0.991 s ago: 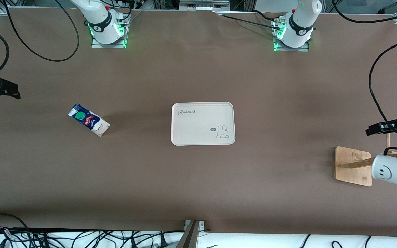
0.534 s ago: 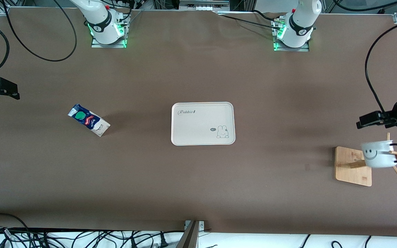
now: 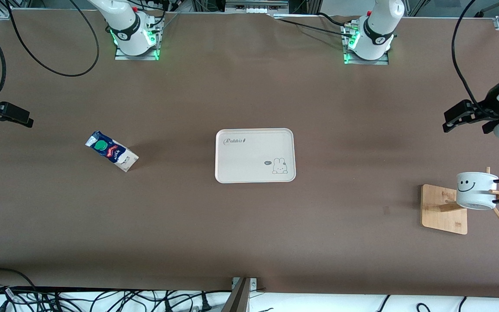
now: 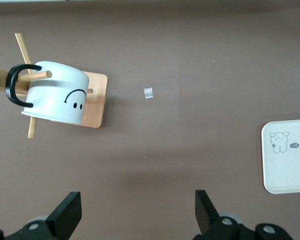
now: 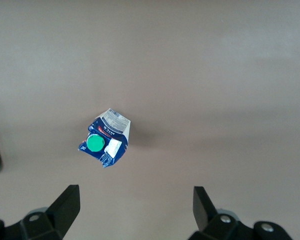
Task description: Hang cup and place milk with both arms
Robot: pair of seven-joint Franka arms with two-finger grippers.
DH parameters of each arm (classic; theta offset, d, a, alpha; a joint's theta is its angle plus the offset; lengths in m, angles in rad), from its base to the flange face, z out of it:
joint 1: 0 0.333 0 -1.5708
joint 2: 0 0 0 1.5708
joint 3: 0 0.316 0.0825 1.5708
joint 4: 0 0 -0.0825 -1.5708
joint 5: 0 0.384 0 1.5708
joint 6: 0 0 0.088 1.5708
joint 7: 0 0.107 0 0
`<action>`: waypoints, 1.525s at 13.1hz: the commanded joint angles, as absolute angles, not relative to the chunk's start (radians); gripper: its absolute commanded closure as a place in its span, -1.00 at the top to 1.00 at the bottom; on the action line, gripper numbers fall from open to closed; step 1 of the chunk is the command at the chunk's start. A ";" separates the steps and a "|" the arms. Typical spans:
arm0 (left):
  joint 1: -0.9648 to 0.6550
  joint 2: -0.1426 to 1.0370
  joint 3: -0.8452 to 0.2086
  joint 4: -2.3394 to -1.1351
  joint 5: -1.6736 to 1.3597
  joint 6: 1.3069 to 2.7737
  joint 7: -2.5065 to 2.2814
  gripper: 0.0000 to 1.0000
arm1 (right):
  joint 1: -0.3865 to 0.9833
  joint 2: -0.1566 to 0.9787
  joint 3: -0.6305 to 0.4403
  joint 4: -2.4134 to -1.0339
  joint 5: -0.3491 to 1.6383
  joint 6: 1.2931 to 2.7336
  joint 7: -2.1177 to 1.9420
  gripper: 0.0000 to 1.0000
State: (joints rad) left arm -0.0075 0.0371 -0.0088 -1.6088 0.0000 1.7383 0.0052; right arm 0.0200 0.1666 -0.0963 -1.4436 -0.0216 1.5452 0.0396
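Note:
The white smiley cup (image 3: 474,191) hangs by its black handle on a peg of the wooden rack (image 3: 442,209) at the left arm's end of the table. It also shows in the left wrist view (image 4: 55,97). My left gripper (image 3: 468,121) is open and empty, apart from the cup and up over the table beside the rack; its own view shows it open too (image 4: 137,215). The milk (image 3: 111,151) stands on the table toward the right arm's end. My right gripper (image 3: 7,116) is open and empty over the table beside the milk (image 5: 107,142).
A white tray (image 3: 255,173) with a rabbit drawing lies at the table's middle; its corner shows in the left wrist view (image 4: 270,170). A small bit of tape (image 4: 148,93) lies near the rack's base. Black cables hang by both arms.
The left gripper has let go of the cup and drawn away from the rack; the cup swung and now hangs on the peg. The right gripper shifted slightly toward the milk.

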 commanded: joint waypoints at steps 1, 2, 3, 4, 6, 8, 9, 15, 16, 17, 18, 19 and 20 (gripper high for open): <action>-0.034 -0.080 0.015 -1.793 0.020 1.827 0.026 1.00 | 0.020 0.155 -0.092 -1.453 -0.006 1.537 0.130 1.00; -0.032 -0.080 0.015 -1.795 0.020 1.818 0.028 1.00 | 0.020 0.156 -0.092 -1.447 -0.006 1.536 0.123 1.00; -0.032 -0.072 0.011 -1.787 0.021 1.797 0.023 1.00 | 0.020 0.155 -0.092 -1.448 -0.009 1.549 0.120 1.00; -0.032 -0.061 0.009 -1.773 0.021 1.778 0.031 1.00 | 0.020 0.152 -0.092 -1.451 -0.012 1.552 0.108 1.00; -0.032 -0.055 0.003 -1.756 0.021 1.773 0.028 1.00 | 0.031 0.132 -0.092 -1.468 -0.020 1.539 0.083 1.00; -0.032 -0.052 0.002 -1.753 0.025 1.773 0.028 1.00 | 0.046 0.133 -0.094 -1.460 -0.018 1.508 0.080 1.00; -0.034 -0.043 0.002 -1.749 0.025 1.772 0.025 1.00 | 0.052 0.135 -0.095 -1.460 -0.012 1.508 0.089 1.00; -0.034 -0.006 0.003 -1.691 0.025 1.726 0.028 1.00 | 0.040 0.146 -0.117 -1.457 -0.006 1.502 0.084 1.00; -0.034 -0.006 0.003 -1.689 0.025 1.726 0.026 1.00 | 0.038 0.146 -0.118 -1.457 -0.003 1.502 0.084 1.00; -0.034 -0.006 0.003 -1.689 0.025 1.724 0.026 1.00 | 0.032 0.146 -0.120 -1.457 0.017 1.502 0.086 1.00; -0.034 -0.005 0.003 -1.687 0.025 1.723 0.026 1.00 | 0.017 0.146 -0.118 -1.457 0.043 1.502 0.087 1.00; -0.034 -0.005 0.003 -1.687 0.025 1.723 0.026 1.00 | 0.014 0.146 -0.118 -1.457 0.046 1.503 0.089 1.00; -0.034 -0.005 0.003 -1.687 0.025 1.723 0.026 1.00 | 0.014 0.146 -0.117 -1.457 0.046 1.503 0.083 1.00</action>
State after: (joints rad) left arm -0.0275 -0.0224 -0.0012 -1.7229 0.0017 1.7477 0.0112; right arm 0.0287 0.1603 -0.1209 -1.4438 0.0233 1.5071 0.0925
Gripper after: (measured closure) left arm 0.000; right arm 0.000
